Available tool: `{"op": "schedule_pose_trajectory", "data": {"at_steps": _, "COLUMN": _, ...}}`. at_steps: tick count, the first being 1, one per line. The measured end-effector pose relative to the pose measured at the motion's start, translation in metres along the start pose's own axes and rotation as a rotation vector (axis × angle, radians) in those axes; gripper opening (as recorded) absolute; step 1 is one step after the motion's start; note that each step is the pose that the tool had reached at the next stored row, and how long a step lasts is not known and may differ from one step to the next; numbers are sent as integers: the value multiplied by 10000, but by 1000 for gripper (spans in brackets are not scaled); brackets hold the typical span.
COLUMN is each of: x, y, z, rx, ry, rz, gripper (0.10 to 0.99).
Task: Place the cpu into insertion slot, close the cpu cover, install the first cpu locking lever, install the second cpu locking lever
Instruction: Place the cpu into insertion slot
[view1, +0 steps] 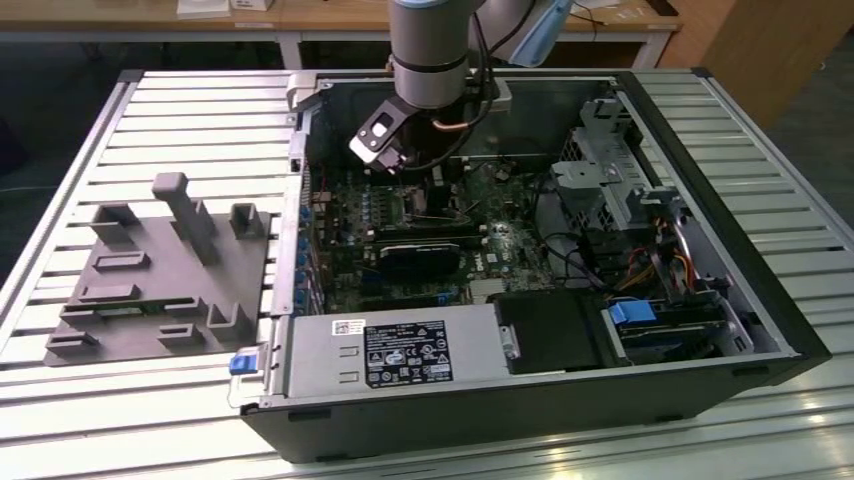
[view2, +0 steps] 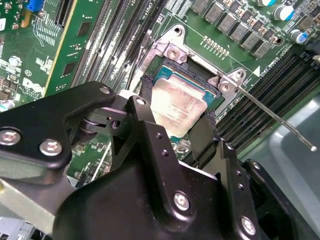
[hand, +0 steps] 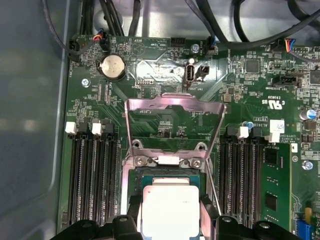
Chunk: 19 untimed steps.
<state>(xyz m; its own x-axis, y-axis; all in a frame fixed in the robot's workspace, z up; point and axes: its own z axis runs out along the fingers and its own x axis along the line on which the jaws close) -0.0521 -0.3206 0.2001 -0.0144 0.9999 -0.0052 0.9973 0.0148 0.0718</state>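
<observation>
Second wrist view gives you the clearest look: the tool (view2: 177, 104) is clamped on the cpu (view2: 176, 109), one finger on each of two opposite edges, directly over the insertion slot (view2: 186, 79). I cannot tell whether the chip is seated or just above the slot. In the first wrist view the cpu cover (hand: 150, 104) stands open beyond the slot, toward the case wall. A thin locking lever (view2: 272, 116) sticks out free in the second wrist view.

Treat the chip as light, stiff and thin, with a smooth metal top. The edges are probably the only safe hold, and the slot's contacts likely bend easily. The tool's body hides the chip's nearest edge, and the chip covers the contacts beneath it.
</observation>
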Motion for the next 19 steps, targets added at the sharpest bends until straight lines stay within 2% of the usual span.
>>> {"op": "schedule_pose_trajectory", "data": {"at_steps": 19, "x": 11, "y": -6, "z": 49, "rx": -1, "ry": -14, "rz": 235, "gripper": 541}}
